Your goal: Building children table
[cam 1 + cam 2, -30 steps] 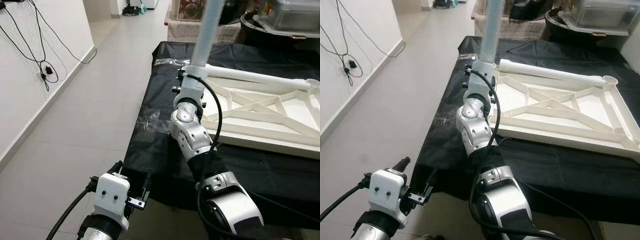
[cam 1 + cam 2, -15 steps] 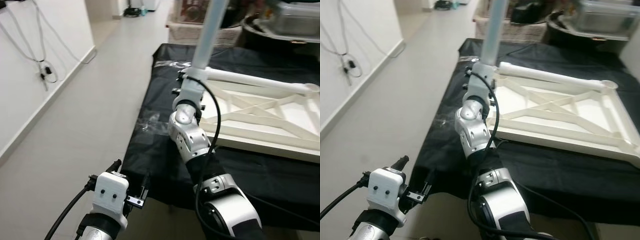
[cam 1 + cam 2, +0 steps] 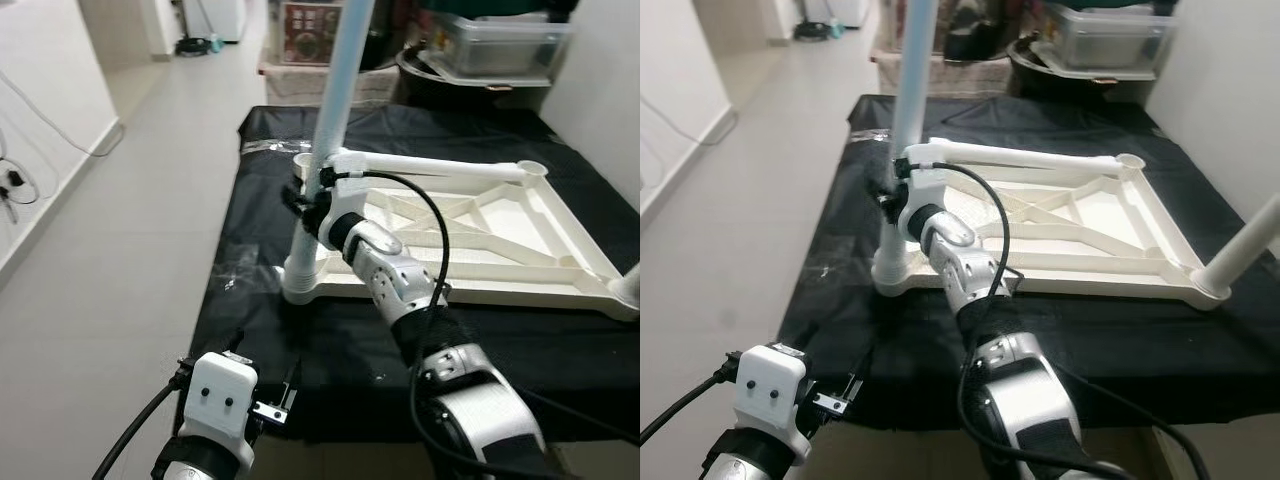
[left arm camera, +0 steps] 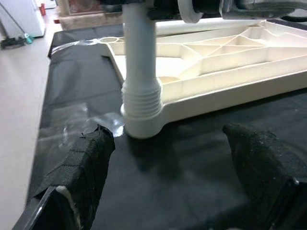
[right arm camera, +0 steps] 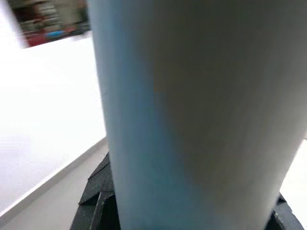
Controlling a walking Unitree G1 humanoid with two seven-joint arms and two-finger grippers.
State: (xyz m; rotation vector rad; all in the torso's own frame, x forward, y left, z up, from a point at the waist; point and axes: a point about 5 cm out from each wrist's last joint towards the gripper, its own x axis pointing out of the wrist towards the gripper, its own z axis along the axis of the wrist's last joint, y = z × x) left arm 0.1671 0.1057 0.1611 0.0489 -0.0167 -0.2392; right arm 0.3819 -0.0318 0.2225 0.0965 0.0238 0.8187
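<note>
A white tabletop (image 3: 470, 235) lies upside down on the black-covered table (image 3: 250, 250). A pale blue-white table leg (image 3: 330, 100) stands upright in its near left corner socket (image 4: 140, 108). My right gripper (image 3: 313, 195) is shut on this leg a little above the socket; in the right wrist view the leg (image 5: 192, 110) is pressed close to the camera. A second leg (image 3: 1245, 250) stands in the near right corner. A third leg (image 3: 430, 166) lies along the tabletop's far edge. My left gripper (image 4: 172, 167) is open, low at the table's near edge, facing the socket.
Tiled floor (image 3: 120, 230) runs along the table's left side, with a white wall and cables beyond it. Boxes and a dark tub (image 3: 470, 60) crowd the far end. A white wall (image 3: 610, 90) stands close on the right. Clear tape (image 3: 240, 270) wrinkles the cloth.
The whole picture has swung, so more of the tabletop and its right corner show. My right gripper stays on the upright leg, its forearm now bent in from the right. The left arm has moved with the swing.
</note>
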